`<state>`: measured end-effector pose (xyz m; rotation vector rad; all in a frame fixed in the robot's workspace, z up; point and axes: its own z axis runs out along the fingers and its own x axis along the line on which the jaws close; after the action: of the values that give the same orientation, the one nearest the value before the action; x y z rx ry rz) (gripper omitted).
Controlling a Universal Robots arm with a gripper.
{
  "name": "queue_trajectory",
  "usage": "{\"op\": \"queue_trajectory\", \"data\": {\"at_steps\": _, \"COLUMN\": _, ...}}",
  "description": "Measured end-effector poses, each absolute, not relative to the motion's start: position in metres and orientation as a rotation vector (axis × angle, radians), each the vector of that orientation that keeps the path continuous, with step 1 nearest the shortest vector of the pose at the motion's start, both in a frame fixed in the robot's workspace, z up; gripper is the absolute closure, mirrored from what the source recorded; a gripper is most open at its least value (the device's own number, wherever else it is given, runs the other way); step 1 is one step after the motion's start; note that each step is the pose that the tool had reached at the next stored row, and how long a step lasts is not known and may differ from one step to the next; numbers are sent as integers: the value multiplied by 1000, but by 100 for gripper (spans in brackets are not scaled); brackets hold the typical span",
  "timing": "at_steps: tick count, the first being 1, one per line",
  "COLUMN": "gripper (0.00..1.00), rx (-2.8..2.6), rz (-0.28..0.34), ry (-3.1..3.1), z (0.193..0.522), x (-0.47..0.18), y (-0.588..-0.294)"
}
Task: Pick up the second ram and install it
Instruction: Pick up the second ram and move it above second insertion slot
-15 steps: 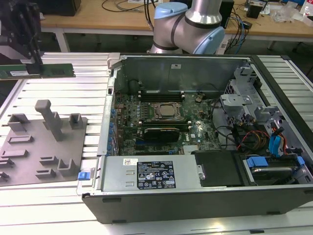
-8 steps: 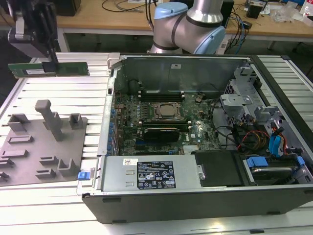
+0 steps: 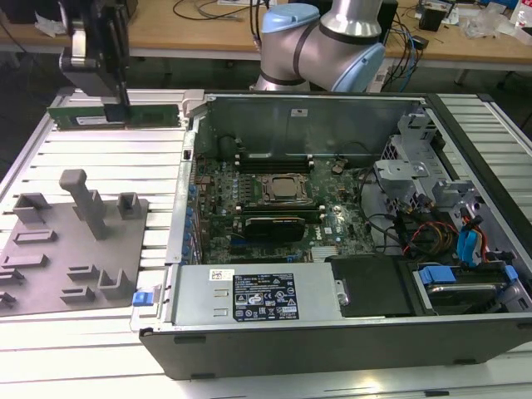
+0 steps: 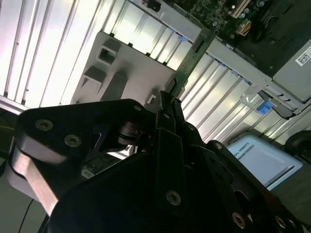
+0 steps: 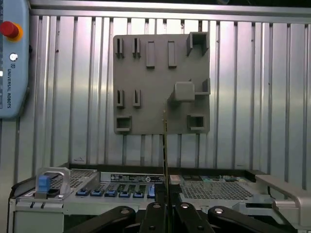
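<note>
While hanging over the pale ribbed metal table point(image 3: 91, 158), grips 1 long green circuit-board ram stick point(image 3: 154, 114) in black 2-fingered claw point(image 3: 117, 110).

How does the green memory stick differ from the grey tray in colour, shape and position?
The memory stick is green; the tray is grey. The stick is long and narrow; the tray is a broad plate with raised blocks. The gripper holds the stick on edge, off the table; the tray lies flat on it. Both are outside the computer case.
</note>
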<state>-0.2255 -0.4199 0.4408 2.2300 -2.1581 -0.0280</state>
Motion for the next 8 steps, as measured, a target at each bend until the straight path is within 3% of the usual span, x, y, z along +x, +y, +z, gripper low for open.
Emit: {"op": "queue_trajectory", "data": {"at_steps": 8, "gripper": 87, "rx": 2229, "rz": -29, "ry": -2158, "z": 441, "x": -197, "y": -418}}
